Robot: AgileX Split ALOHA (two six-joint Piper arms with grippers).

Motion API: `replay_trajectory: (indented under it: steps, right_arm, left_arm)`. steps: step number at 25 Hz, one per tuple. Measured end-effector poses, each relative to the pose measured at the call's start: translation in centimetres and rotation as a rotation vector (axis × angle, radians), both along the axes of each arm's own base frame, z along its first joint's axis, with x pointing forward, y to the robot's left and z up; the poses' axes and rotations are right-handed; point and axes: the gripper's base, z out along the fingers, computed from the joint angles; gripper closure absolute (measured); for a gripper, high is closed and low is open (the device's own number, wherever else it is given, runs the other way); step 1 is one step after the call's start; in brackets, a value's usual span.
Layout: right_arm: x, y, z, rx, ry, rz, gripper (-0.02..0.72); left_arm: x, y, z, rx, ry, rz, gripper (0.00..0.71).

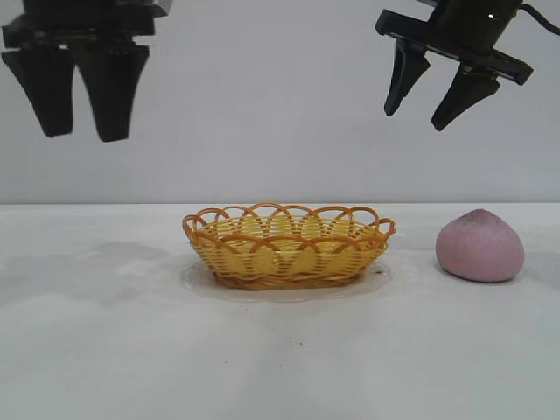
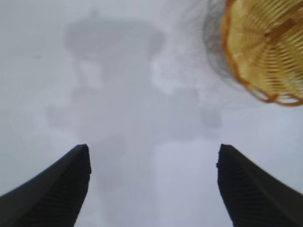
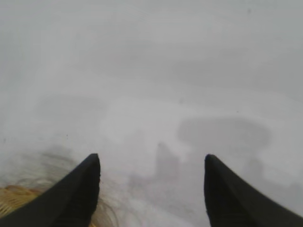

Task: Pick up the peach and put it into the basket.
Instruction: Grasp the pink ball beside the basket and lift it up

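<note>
Right now the peach [image 1: 480, 246] sits on the white table [image 1: 105, 350], off to the right of the basket [image 1: 288, 246] and well apart from it, its darker tip pointing up. The basket rests near the middle of the table with nothing in it that I can see, its looped rim standing open all round. Both arms hang high above the table. The left end effector [image 1: 79, 131] is up at the top left, well clear of the basket and to its left, its two black fingers [image 1: 112, 92] pointing almost straight down with a gap between them and nothing held. From the left wrist view the fingers frame bare table, and the basket's edge [image 2: 265, 47] shows off to one side. The right end effector [image 1: 422, 114] hangs at the top right, tilted, roughly over the space between basket and peach but far above both; its fingers are spread too and grip nothing. In the right wrist view a bit of the basket's weave [image 3: 19, 203] peeks in beside one finger; the peach does not show there
</note>
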Motion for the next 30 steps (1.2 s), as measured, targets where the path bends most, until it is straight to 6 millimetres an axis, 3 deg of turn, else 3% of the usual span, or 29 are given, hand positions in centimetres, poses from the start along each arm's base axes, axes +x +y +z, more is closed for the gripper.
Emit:
replay_trajectory:
  steps: [11, 16, 19, 23, 30]
  right_arm:
    - [-0.1, 0.0, -0.1, 0.000, 0.016, 0.007, 0.300]
    - [-0.2, 0.0, -0.1, -0.011, 0.010, 0.022, 0.300]
    - [-0.2, 0.0, -0.1, -0.013, 0.010, 0.023, 0.300]
    - [-0.2, 0.0, -0.1, -0.015, 0.009, 0.025, 0.300]
    - [-0.2, 0.0, -0.1, -0.015, 0.009, 0.025, 0.300]
  left_arm:
    - [0.4, 8.6, -0.1, -0.024, 0.089, 0.297, 0.215]
    - [0.0, 11.2, 0.1, -0.043, 0.112, 0.384, 0.215]
    - [-0.6, 12.0, 1.5, -0.063, 0.082, 0.411, 0.215]
    - [-3.0, 12.1, 4.3, -0.077, 0.017, 0.417, 0.215]
    - [-10.9, 11.4, 7.0, -0.129, -0.057, 0.421, 0.215]
